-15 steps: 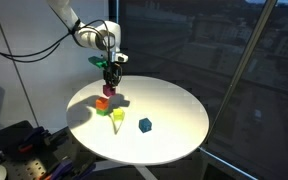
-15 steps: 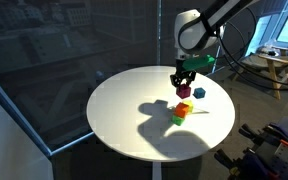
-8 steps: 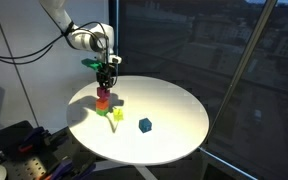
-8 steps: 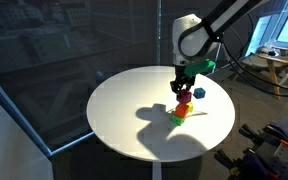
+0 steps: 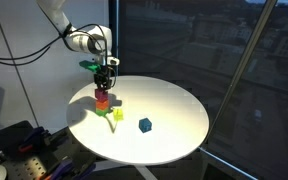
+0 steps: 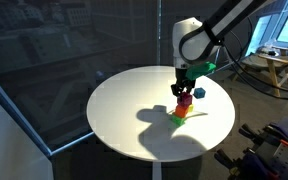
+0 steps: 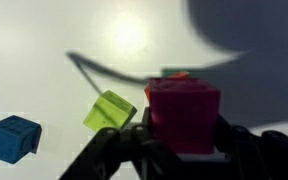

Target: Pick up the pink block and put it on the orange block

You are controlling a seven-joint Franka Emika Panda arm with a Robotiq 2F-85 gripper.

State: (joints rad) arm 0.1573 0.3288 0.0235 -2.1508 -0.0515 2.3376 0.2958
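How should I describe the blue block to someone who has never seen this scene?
Find the round white table. The gripper holds the pink block over the orange block, with a yellow-green block beside them. The blue block lies alone, apart from that group, and is the only blue thing there.

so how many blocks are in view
5: the pink block in the gripper, the orange block right below it, the green block under the orange one, the yellow-green block beside them, the blue block off alone. None seems hidden.

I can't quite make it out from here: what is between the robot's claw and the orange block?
The pink block, gripped in the claw, directly over the orange block. The wrist view shows it best; whether the two blocks touch, I cannot tell.
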